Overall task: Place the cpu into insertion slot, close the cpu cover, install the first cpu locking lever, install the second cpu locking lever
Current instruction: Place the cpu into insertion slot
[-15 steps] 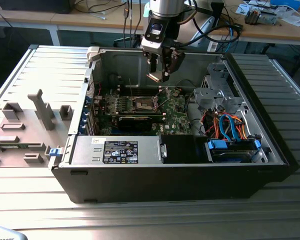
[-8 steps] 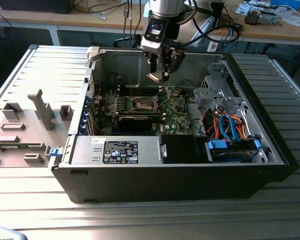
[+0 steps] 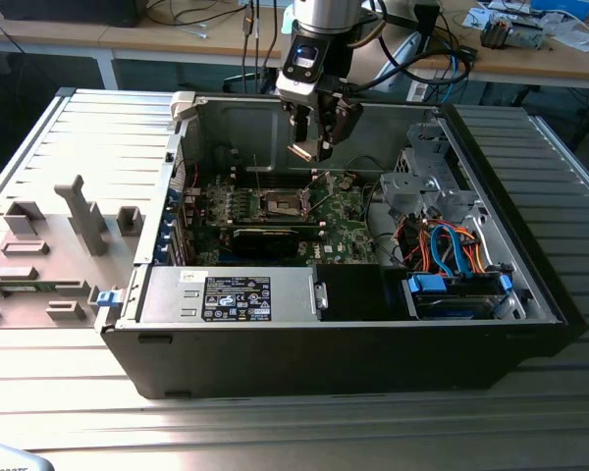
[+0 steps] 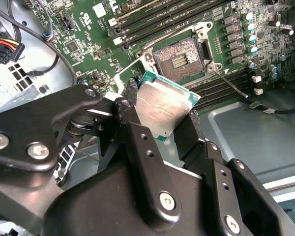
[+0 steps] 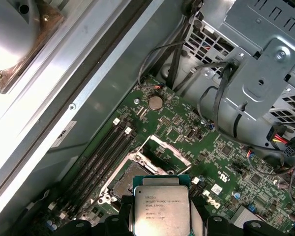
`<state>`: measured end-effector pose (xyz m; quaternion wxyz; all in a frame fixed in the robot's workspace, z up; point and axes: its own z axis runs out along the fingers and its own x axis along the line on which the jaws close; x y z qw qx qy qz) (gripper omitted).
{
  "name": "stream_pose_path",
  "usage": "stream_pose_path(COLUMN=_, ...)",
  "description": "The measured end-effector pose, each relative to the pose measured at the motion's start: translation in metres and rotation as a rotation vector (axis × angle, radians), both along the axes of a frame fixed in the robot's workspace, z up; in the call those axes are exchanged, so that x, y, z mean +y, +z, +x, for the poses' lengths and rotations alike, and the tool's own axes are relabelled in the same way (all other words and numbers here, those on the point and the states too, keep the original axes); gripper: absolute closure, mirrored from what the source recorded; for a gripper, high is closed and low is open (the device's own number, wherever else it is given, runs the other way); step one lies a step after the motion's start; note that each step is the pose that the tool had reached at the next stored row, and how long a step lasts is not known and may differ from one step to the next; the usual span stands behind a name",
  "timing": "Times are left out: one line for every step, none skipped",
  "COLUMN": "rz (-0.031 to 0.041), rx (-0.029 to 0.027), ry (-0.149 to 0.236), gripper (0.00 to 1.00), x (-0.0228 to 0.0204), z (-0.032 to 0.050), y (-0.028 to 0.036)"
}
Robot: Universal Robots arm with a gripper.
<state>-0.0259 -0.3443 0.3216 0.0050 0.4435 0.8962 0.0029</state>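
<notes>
My gripper (image 3: 312, 142) hangs over the open computer case and is shut on the cpu (image 3: 301, 150), a small square chip with a silvery top. In both wrist views the black fingers (image 4: 132, 123) clamp the cpu (image 4: 160, 105) by two opposite edges. The cpu (image 5: 161, 204) is held above and slightly to one side of the insertion slot (image 4: 179, 59), not touching it. The insertion slot (image 5: 124, 181) lies bare, its dark contact field showing. The cpu cover (image 5: 166, 147) stands tilted open at the slot's edge. A thin wire locking lever (image 4: 227, 82) sticks out unlatched beside the slot.
The green board (image 3: 346, 211) lies on the case floor. A grey drive cage (image 3: 427, 177) and blue and orange cables (image 3: 447, 245) are at the exterior view's right. A labelled power supply (image 3: 236, 294) sits in front. Grey fixtures (image 3: 79, 211) stand outside the case.
</notes>
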Motion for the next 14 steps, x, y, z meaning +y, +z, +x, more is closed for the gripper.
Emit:
stream_pose_path(rz=0.0, rx=0.0, ry=-0.001, gripper=0.46, x=0.0, z=0.0, y=0.0)
stream_pose_path(rz=0.0, rx=0.0, ry=-0.002, gripper=0.46, x=0.0, z=0.0, y=0.0)
stream_pose_path(rz=0.0, rx=0.0, ry=-0.004, gripper=0.46, x=0.0, z=0.0, y=0.0)
stream_pose_path(rz=0.0, rx=0.0, ry=-0.005, gripper=0.46, x=0.0, z=0.0, y=0.0)
stream_pose_path(rz=0.0, rx=0.0, ry=-0.005, gripper=0.46, x=0.0, z=0.0, y=0.0)
stream_pose_path(rz=0.0, rx=0.0, ry=-0.007, gripper=0.46, x=0.0, z=0.0, y=0.0)
stream_pose_path(rz=0.0, rx=-0.0001, ry=-0.008, gripper=0.46, x=0.0, z=0.0, y=0.0)
stream_pose_path(rz=-0.0001, rx=0.0, ry=-0.008, gripper=0.46, x=0.0, z=0.0, y=0.0)
stream_pose_path(rz=0.0, rx=0.0, ry=-0.009, gripper=0.46, x=0.0, z=0.0, y=0.0)
stream_pose_path(rz=0.0, rx=0.0, ry=-0.01, gripper=0.46, x=0.0, z=0.0, y=0.0)
stream_pose_path(rz=0.0, rx=0.0, ry=-0.012, gripper=0.46, x=0.0, z=0.0, y=0.0)
stream_pose_path(rz=0.0, rx=0.0, ry=-0.013, gripper=0.46, x=0.0, z=0.0, y=0.0)
stream_pose_path(rz=0.0, rx=0.0, ry=-0.015, gripper=0.46, x=0.0, z=0.0, y=0.0)
stream_pose_path(rz=0.0, rx=0.0, ry=-0.015, gripper=0.46, x=0.0, z=0.0, y=0.0)
